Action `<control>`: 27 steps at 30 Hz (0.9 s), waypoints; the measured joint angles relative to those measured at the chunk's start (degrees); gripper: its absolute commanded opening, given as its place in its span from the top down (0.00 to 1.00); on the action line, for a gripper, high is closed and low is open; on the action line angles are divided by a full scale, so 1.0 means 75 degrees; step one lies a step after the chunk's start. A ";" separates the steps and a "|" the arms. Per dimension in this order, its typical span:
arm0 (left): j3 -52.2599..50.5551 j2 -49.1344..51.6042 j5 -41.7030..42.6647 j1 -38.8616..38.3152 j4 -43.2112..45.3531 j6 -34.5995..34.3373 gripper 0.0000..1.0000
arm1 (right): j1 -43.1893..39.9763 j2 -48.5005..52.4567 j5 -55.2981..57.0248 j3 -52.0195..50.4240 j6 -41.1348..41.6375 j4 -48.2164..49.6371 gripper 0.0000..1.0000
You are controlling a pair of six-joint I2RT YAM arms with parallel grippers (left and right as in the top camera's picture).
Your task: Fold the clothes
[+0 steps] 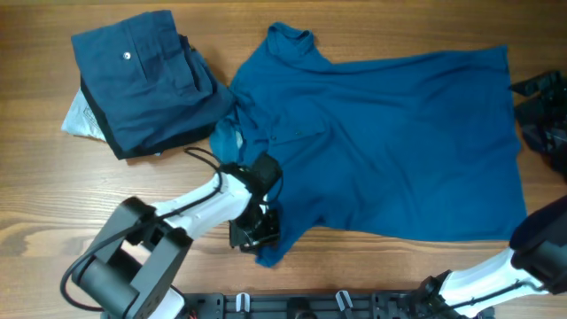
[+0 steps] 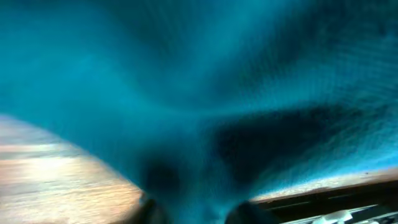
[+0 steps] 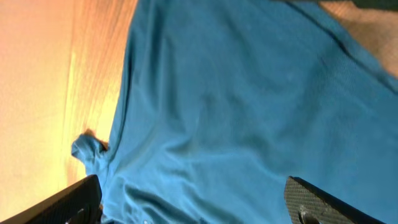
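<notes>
Across the middle of the table (image 1: 53, 204), a medium-blue shirt (image 1: 390, 133) spread mostly flat, collar (image 1: 292, 37) at the left end, cloth rumpled below it. Just beside the collar end, at the far left, folded navy trousers (image 1: 142, 84) with a small pale button (image 1: 128, 56) uppermost, lying on something pale (image 1: 78, 117) peeking out underneath. At the shirt's near left corner, the left pincer (image 1: 255, 229), drawn nearly together on a gather of the blue cloth; from the left wrist, fabric funnelling down between the two fingers (image 2: 149, 211), all blurred. Over the shirt's other end, the right pincer (image 3: 193, 186), spread wide, gripping nothing, cloth lying loose below it. At the table's right edge, a dark bundle (image 1: 542, 115) just beside the shirt
</notes>
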 measured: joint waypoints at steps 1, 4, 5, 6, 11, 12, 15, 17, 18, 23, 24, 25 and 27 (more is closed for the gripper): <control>0.0000 0.0035 0.0082 -0.0064 0.0055 0.0003 0.96 | 0.0000 -0.0041 0.0102 0.0000 0.0003 -0.0102 0.05; 0.0029 0.0023 0.0420 0.0082 -0.0099 0.0026 0.96 | 0.0038 -0.0044 0.1099 -0.0353 0.0166 -0.0146 0.00; 0.0050 -0.0020 0.0460 0.0178 -0.0163 0.0029 0.96 | 0.0038 -0.0055 0.1326 -0.0510 0.0230 -0.0055 0.01; 0.0079 -0.0146 0.0548 0.0326 -0.0300 0.0038 0.96 | 0.0050 -0.0085 0.1661 -0.0752 0.0323 -0.0041 0.01; 0.0283 -0.1763 0.0656 0.1291 0.0061 0.0093 0.96 | -0.0041 -0.0082 0.3115 -0.1967 0.0775 0.0044 0.00; 0.0315 -0.1926 0.0673 0.1349 0.0175 0.0096 0.96 | -0.0122 -0.0082 0.3357 -0.2127 0.0883 0.0061 0.01; 0.0326 -0.2261 0.0699 0.1445 0.0632 0.0119 0.96 | -0.0539 -0.0082 0.3835 -0.2509 0.1072 0.0079 0.01; 0.0326 -0.2328 0.0708 0.1445 0.0766 0.0125 0.96 | -0.0947 -0.0082 0.4025 -0.2713 0.1134 0.0058 0.06; 0.0326 -0.2328 0.0711 0.1445 0.0769 0.0128 0.96 | -0.1139 -0.0082 0.4089 -0.2795 0.1151 0.0023 0.08; 0.0326 -0.2328 0.0731 0.1443 0.0769 0.0143 0.96 | -0.2017 -0.0082 0.4249 -0.3319 0.1253 0.0020 0.19; 0.0326 -0.2328 0.0734 0.1445 0.0769 0.0143 0.96 | -0.2124 -0.0082 0.4278 -0.3488 0.1279 0.0163 0.22; 0.0326 -0.2328 0.0731 0.1445 0.0769 0.0146 0.96 | -0.2189 -0.0085 0.4281 -0.3684 0.1309 0.0379 0.26; 0.0326 -0.2328 0.0734 0.1443 0.0769 0.0143 0.96 | -0.2218 -0.0085 0.4278 -0.3972 0.1306 0.0778 0.28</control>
